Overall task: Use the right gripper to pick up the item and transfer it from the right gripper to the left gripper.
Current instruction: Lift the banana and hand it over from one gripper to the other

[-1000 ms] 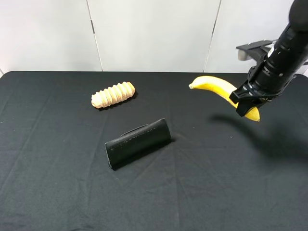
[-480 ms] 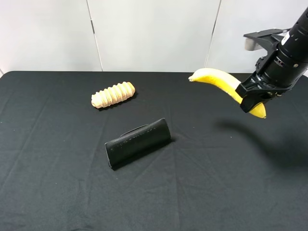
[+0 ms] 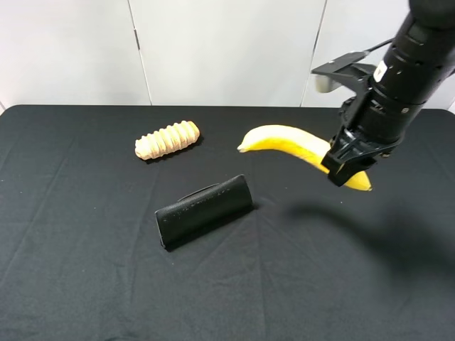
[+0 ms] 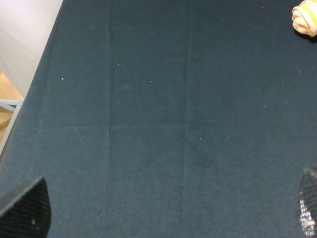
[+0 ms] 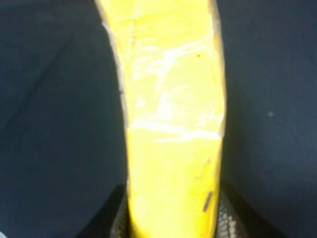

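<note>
The right hand (image 3: pixel 346 172) clamps one end of the banana (image 3: pixel 284 141) and holds it in the air above the black table (image 3: pixel 85 284). The banana is at 2 o'clock from the black pouch (image 3: pixel 204 210) and 3 o'clock from the ridged bread roll (image 3: pixel 167 139). The left hand (image 4: pixel 166 213) hangs spread wide, gripping nothing.

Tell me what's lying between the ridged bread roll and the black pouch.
Nothing: in the exterior high view, only bare black tablecloth separates the bread roll from the black pouch.
</note>
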